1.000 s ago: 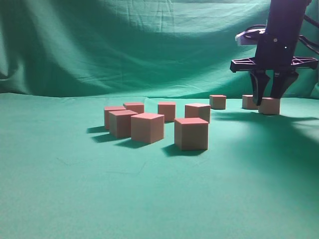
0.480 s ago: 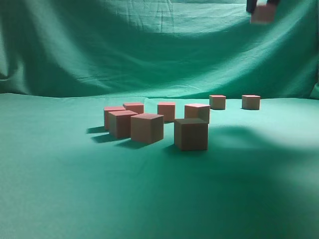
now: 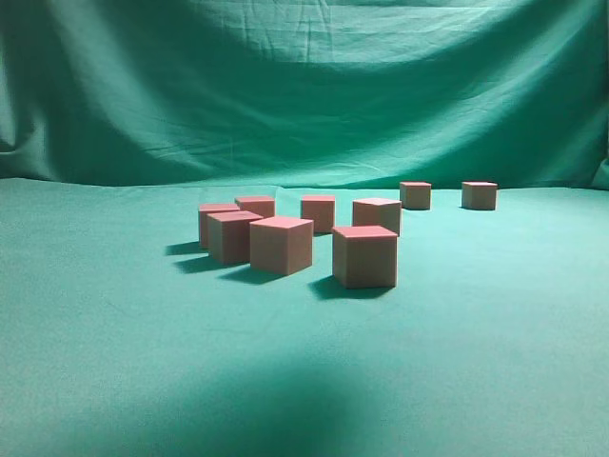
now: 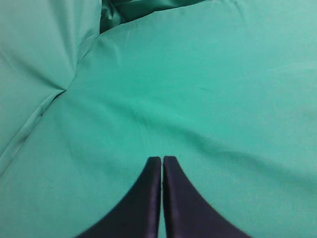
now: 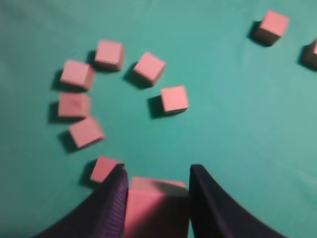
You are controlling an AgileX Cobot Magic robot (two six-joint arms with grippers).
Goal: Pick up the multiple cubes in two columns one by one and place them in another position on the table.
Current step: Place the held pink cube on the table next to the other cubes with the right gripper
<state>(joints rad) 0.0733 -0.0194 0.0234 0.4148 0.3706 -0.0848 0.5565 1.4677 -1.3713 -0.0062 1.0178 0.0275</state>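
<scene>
Several pink cubes stand on the green cloth; a cluster sits mid-table, with the nearest cube (image 3: 365, 256) in front. Two more cubes (image 3: 415, 194) (image 3: 479, 194) stand at the back right. Neither gripper shows in the exterior view. My right gripper (image 5: 158, 171) is shut on a pink cube (image 5: 157, 206) and holds it high above the table, with the cluster (image 5: 173, 99) far below it. My left gripper (image 4: 162, 159) is shut and empty over bare green cloth.
The green cloth (image 3: 495, 333) covers the table and rises as a backdrop (image 3: 304, 86) behind the cubes. A fold of the cloth (image 4: 64, 89) shows in the left wrist view. A soft shadow lies on the front of the table.
My right gripper closed on a cube at the back right, lifted it straight up and left the exterior view. Two cubes are left there. The left gripper's earlier state is not shown.
</scene>
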